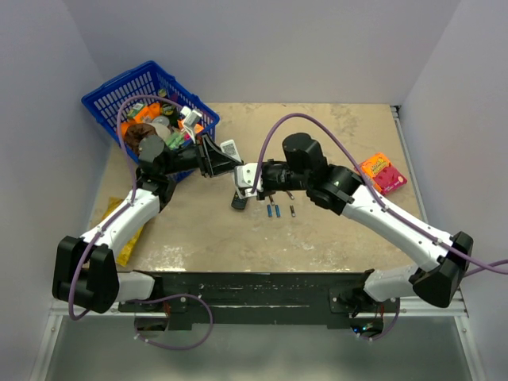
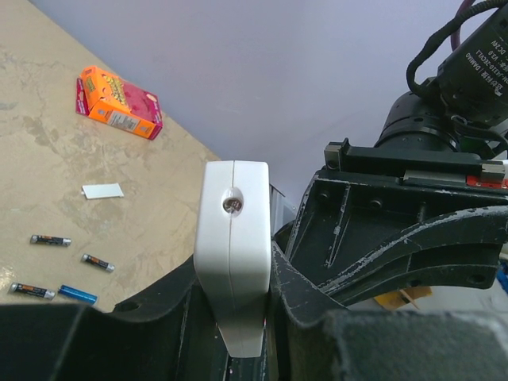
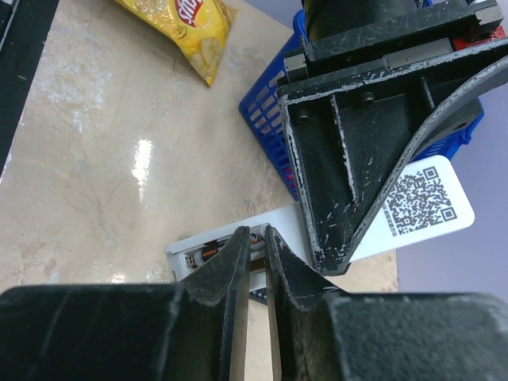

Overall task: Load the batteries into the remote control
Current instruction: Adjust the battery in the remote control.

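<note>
The top camera sits high above and behind my bases, looking down from afar on the whole table (image 1: 341,238). My left wrist camera looks along my left fingers (image 2: 317,302), very close on the remote (image 2: 234,238), facing right across the batteries (image 2: 49,240) to the orange box (image 2: 119,103). My right wrist camera looks along my right fingers (image 3: 214,278), just as close, facing left toward the basket (image 3: 266,135) and chip bag (image 3: 178,24). All three views share the remote.
</note>
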### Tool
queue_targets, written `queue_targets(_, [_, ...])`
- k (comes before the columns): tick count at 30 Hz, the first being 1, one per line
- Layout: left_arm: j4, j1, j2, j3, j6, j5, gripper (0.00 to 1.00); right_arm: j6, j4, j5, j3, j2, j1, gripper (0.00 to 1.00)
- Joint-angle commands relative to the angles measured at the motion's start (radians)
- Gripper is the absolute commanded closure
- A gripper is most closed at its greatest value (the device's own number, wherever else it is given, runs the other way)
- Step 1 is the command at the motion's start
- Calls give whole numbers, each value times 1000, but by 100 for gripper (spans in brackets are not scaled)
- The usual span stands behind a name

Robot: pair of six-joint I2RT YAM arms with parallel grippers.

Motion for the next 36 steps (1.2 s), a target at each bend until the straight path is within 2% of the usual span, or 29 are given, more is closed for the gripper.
queue_targets(1, [41,-6,-12,53,10,6,100,-3,-12,-41,46,11,1,85])
queue_targets(19, [61,-9,-24,44,-6,3,100,12,-23,-30,16,3,2,85])
queue_targets(27, [225,-9,-19,12,-126,-8,100,58,26,5,-24,-21,1,86])
queue_targets(36, [282,-9,-19,-1,-183,-17,100,109,83,22,-81,-43,1,86])
